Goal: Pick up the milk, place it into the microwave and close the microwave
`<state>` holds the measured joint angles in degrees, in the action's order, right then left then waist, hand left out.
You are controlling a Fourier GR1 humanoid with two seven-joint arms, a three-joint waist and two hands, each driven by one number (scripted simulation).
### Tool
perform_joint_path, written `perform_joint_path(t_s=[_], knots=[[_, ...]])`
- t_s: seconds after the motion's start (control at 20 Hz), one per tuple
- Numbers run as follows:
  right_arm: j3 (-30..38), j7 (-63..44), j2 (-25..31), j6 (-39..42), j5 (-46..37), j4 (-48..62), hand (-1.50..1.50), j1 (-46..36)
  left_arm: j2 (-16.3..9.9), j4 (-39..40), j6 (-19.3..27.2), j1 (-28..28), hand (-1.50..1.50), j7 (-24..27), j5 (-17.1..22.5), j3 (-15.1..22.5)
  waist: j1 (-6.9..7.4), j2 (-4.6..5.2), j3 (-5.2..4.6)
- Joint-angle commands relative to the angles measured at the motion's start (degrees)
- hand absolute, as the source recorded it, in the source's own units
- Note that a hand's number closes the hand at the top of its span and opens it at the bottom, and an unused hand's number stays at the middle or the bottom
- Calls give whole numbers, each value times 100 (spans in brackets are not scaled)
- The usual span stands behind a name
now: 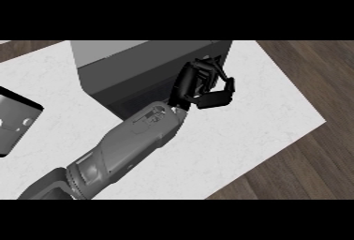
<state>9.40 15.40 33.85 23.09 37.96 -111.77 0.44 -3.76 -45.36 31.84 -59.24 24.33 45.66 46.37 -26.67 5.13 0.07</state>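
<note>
Left hand [207, 86], the only hand in view, sits at the end of a grey forearm [131, 140] that enters from the lower left corner and runs diagonally up toward the middle of the frame. Its fingers are curled over, with the thumb bent in beneath them to form a closed hook. Pale counter shows through the gap between them, and nothing can be seen inside the grasp.

Findings, from left to right:

At the far left edge lies a dark panel [15, 119] with a grey face, partly cut off by the frame. It cannot be identified with certainty. It rests on the counter, well apart from the microwave.

The white marbled counter [269, 117] fills most of the view and sits skewed, with its corner pointing to the right.

The microwave [138, 70] stands at the upper middle of the counter. It is a dark grey box with a lighter top face. Its front face, turned toward the lower edge, is dark, and the forearm crosses over the lower part of it.

The hand is at the microwave's right front corner. Its fingers overlap the edge of the housing, though contact cannot be confirmed.

The milk cannot be made out anywhere in this view, so its location cannot be stated.

Brown wooden floor [304, 173] shows beyond the counter's right edge.
</note>
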Motion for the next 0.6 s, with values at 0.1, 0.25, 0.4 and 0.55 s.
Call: perform_joint_path(t_s=[0.1, 0.25, 0.4, 0.55], knots=[[62, -98, 91, 53, 231, 49, -150, -96, 357, 277, -64, -501, 150, -54, -45, 152, -144, 81, 28], [151, -142, 132, 17, 304, 59, -150, -85, 361, 569, 785, -236, 150, -161, 315, -382, 102, 30, 15], [257, -146, 144, -29, 388, 2, -150, -69, 371, 804, 916, -200, 150, -142, 361, -433, 201, 16, 14], [427, -152, 184, -115, 439, -4, -150, -74, 377, 980, 799, -226, 150, -129, 406, -420, 344, 29, 8]])
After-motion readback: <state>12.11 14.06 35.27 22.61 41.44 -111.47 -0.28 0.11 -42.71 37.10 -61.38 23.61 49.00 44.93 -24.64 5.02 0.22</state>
